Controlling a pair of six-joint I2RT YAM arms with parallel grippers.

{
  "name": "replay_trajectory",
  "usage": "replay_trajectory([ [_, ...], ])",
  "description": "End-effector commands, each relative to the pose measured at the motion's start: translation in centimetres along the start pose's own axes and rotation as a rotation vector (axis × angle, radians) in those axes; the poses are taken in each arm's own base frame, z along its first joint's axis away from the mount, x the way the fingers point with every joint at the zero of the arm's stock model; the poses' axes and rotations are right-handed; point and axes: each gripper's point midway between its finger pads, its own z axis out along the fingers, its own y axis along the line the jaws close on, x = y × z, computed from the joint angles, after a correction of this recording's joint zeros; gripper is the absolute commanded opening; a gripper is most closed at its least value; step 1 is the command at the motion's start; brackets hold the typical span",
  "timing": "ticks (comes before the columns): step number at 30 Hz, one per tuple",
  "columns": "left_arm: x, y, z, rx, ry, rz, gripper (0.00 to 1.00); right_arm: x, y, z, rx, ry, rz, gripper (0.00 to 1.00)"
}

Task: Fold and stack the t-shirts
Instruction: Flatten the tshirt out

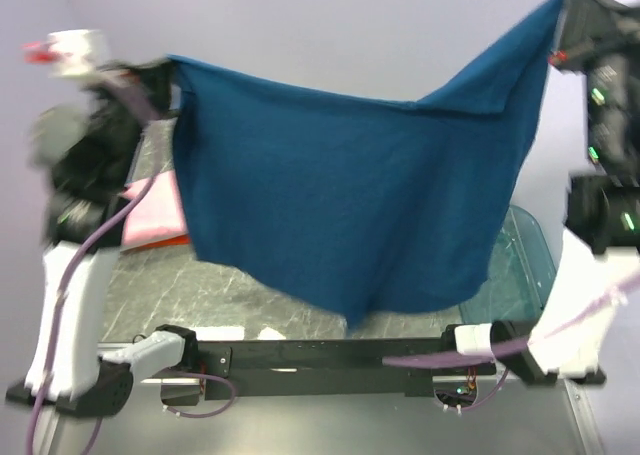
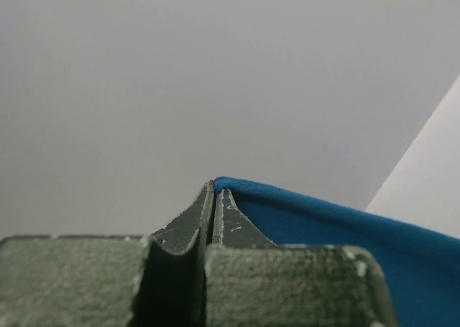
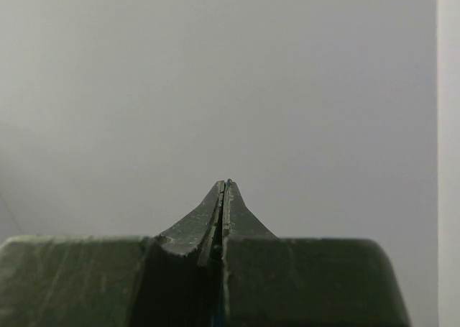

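Note:
A large dark blue t-shirt point(image 1: 350, 205) hangs spread in the air between both arms, high above the table. My left gripper point(image 1: 170, 70) is shut on its upper left corner; the blue cloth point(image 2: 323, 226) runs off to the right of the closed fingers point(image 2: 214, 187). My right gripper point(image 1: 560, 20) is shut on the upper right corner; in its wrist view only a thin blue sliver shows low between the closed jaws point(image 3: 226, 187). A pink t-shirt point(image 1: 150, 215) lies on the table at the left, partly hidden behind the blue one.
A translucent teal plastic tub point(image 1: 515, 265) stands at the right, partly behind the hanging shirt. The grey marbled table top point(image 1: 180, 295) shows below the shirt. A black bar point(image 1: 320, 355) joins the arm bases at the near edge.

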Motion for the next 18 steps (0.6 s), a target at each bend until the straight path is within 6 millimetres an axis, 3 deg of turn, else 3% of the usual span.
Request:
replay_trajectory([
  [1,11.9,3.6,5.0,-0.074,0.247,-0.004,0.0,9.9,-3.2,5.7,0.046,0.178,0.007,0.0],
  [2,13.9,4.5,5.8,-0.088,0.277,0.006,0.0,14.1,-4.4,7.4,0.062,0.254,0.013,0.0],
  [4,20.6,7.1,7.4,-0.112,0.399,0.004,0.0,19.6,-6.0,8.8,0.082,0.356,0.019,0.0],
  [5,22.8,7.9,7.9,-0.117,0.438,-0.002,0.0,24.7,-7.6,9.9,0.109,0.443,0.023,0.0],
  [7,26.4,8.7,9.1,-0.098,0.506,-0.036,0.0,30.5,-9.3,10.3,0.139,0.548,0.028,0.0],
  [8,30.3,9.7,9.8,-0.112,0.58,-0.05,0.01,35.5,-10.9,10.5,0.171,0.631,0.034,0.0],
  [9,31.2,9.9,10.7,-0.11,0.587,-0.068,0.09,37.8,-11.6,10.5,0.186,0.667,0.039,0.0],
  [10,32.6,10.1,11.2,-0.111,0.612,-0.078,0.34,39.6,-12.2,10.6,0.197,0.699,0.045,0.0],
  [11,35.8,10.8,11.5,-0.113,0.67,-0.096,0.46,44.3,-13.6,10.2,0.219,0.778,0.055,0.05],
  [12,35.8,10.5,12.5,-0.106,0.662,-0.119,0.56,46.1,-13.9,10.0,0.215,0.818,0.073,0.21],
  [13,36.6,10.6,12.8,-0.108,0.679,-0.132,0.67,46.5,-13.9,9.9,0.222,0.846,0.084,0.53],
  [14,38.0,10.6,12.9,-0.101,0.708,-0.151,0.69,49.8,-14.8,9.1,0.241,0.91,0.097,0.6],
  [16,38.1,9.7,13.4,-0.081,0.708,-0.172,0.74,51.8,-14.9,7.5,0.246,0.983,0.114,0.79],
  [18,38.4,8.9,13.1,-0.068,0.726,-0.195,0.76,51.1,-14.6,6.6,0.237,0.989,0.115,0.82],
])
